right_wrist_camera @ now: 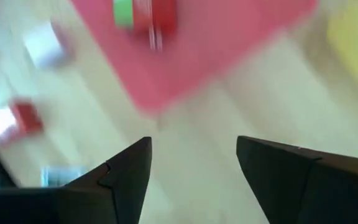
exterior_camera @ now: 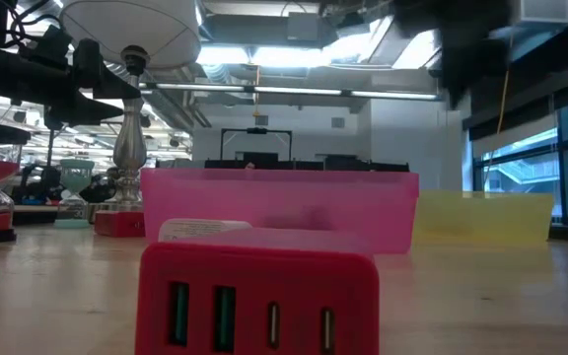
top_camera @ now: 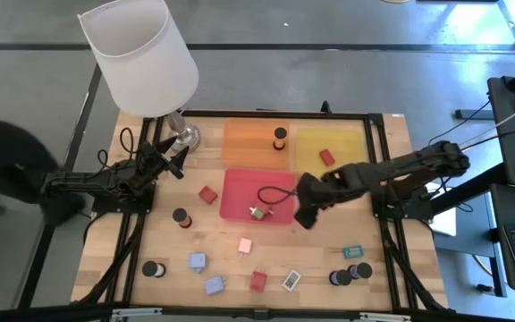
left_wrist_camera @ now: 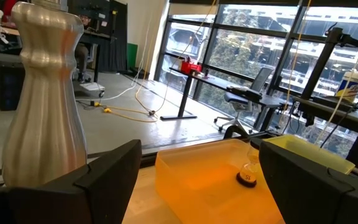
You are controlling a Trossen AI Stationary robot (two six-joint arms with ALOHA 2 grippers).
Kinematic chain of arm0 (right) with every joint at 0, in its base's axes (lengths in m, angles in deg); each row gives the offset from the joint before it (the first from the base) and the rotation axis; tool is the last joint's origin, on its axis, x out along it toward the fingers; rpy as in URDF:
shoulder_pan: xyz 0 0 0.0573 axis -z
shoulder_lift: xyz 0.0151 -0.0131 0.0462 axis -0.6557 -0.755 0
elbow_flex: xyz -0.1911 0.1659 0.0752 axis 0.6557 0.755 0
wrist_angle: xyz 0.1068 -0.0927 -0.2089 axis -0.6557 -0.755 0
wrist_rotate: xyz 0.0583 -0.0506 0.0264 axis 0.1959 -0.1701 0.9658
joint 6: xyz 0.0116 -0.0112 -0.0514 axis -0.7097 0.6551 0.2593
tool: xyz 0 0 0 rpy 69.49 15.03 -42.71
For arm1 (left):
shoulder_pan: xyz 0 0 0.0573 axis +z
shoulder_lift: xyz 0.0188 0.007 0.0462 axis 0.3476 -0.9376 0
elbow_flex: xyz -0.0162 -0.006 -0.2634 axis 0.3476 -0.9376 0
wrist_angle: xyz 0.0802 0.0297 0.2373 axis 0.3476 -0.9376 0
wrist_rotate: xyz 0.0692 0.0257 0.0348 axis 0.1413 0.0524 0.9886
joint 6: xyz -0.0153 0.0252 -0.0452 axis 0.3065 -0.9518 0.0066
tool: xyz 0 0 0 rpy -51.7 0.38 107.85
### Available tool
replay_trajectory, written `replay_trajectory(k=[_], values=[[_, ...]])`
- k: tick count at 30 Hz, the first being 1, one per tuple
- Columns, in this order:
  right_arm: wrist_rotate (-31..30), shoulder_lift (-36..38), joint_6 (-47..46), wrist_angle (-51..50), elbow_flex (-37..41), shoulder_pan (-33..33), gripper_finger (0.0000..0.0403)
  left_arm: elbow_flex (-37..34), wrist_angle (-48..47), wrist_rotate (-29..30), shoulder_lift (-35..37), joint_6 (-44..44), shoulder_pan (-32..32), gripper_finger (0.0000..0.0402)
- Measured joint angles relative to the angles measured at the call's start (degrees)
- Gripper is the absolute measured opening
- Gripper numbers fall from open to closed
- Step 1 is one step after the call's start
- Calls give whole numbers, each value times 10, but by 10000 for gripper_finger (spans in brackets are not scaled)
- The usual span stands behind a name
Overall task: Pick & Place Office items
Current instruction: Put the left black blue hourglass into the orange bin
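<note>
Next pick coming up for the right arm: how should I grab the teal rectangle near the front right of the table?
The teal rectangle lies flat on bare wood, clear of the black cylinders in front of it. Probably best to bring the right gripper, jaws open, straight down from above and pinch across its two long edges.

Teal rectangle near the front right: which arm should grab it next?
Right. The right gripper hangs open at the red tray's right edge, nearer the teal rectangle. The left gripper sits far off by the lamp.
</note>
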Motion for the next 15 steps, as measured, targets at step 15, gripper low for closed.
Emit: replay_trajectory(k=[15], values=[[105,12,-337,-94,0,-219,237,0,0,0,0,0,0,322]])
